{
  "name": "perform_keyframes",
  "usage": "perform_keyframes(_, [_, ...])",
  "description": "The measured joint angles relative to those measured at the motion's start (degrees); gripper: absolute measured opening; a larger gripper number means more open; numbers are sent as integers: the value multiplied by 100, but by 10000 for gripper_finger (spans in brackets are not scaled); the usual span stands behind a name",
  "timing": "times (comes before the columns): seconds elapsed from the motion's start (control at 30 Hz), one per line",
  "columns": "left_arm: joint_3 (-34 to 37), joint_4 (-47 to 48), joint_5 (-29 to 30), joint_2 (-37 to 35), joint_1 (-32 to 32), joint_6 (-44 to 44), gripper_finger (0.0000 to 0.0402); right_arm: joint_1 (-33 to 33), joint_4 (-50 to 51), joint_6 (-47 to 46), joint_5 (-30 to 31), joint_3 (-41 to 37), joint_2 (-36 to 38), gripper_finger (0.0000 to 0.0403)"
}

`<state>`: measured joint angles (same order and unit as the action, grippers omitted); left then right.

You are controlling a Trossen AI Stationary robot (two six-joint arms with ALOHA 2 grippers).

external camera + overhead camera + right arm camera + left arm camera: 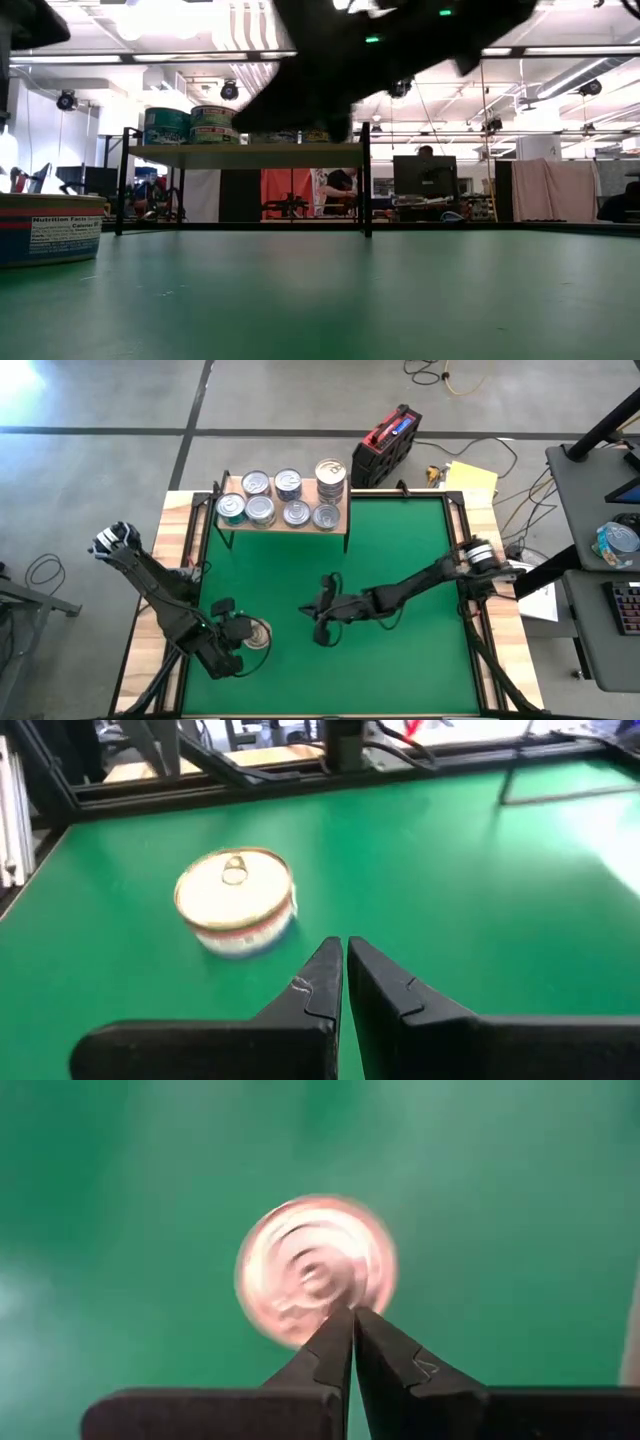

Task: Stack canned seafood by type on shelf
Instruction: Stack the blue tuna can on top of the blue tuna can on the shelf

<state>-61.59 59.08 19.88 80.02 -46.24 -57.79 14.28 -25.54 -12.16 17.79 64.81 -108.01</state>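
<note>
One loose tin (pixel 259 635) lies flat on the green mat (pixel 400 560) near its front left corner, gold lid up with a pull tab, red and white on its side. The left hand (pixel 243 632) hangs directly above it, pointing down, its two fingers (pixel 335 1342) pressed together and holding nothing; from the left wrist camera their tips overlap the edge of the lid (pixel 316 1268), though whether they touch the tin cannot be told. The right hand (pixel 322 628) sits over the middle of the mat, reaching toward the left side, its fingers (pixel 322 978) also pressed together and empty; the tin (pixel 236 898) lies ahead of it, apart from its tips, between the two hands. The shelf (pixel 283 520) stands at the back left of the mat on thin black legs, well apart from both hands. On it rest seven silver-topped tins in two rows, three behind four (pixel 272 500), some teal-sided, with the far right one a taller stack (pixel 330 478). From the low camera the loose tin (pixel 50 228) shows at the near left with a nutrition label on its side, and the shelf (pixel 245 152) stands farther back with teal-sided cans (pixel 190 124) on top.
</note>
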Motion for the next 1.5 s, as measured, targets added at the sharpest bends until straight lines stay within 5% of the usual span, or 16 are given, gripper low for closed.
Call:
perform_keyframes(0.17, [1105,-2036,98,-727,-29,-376,0,81,-9,406,-13,879,-809,12])
perform_keyframes(0.3, [1876,-2791,387,-1161,-35,-1100,0,188,-12,614,-19,1327,-1225,12])
perform_keyframes(0.8, [2702,-2204,862,-1881,-26,-2881,0,234,-33,833,-25,2321,-2138,12])
perform_keyframes(0.97, [2696,-2072,628,-1786,-48,-3222,6,236,-9,818,-25,2326,-2144,12])
perform_keyframes(1.23, [2693,-1872,416,-1482,-61,-3479,75,255,354,558,-23,2319,-2144,12])
perform_keyframes(1.5, [2698,-1542,44,-1241,-61,-3645,69,369,749,397,-22,2319,-2111,12])
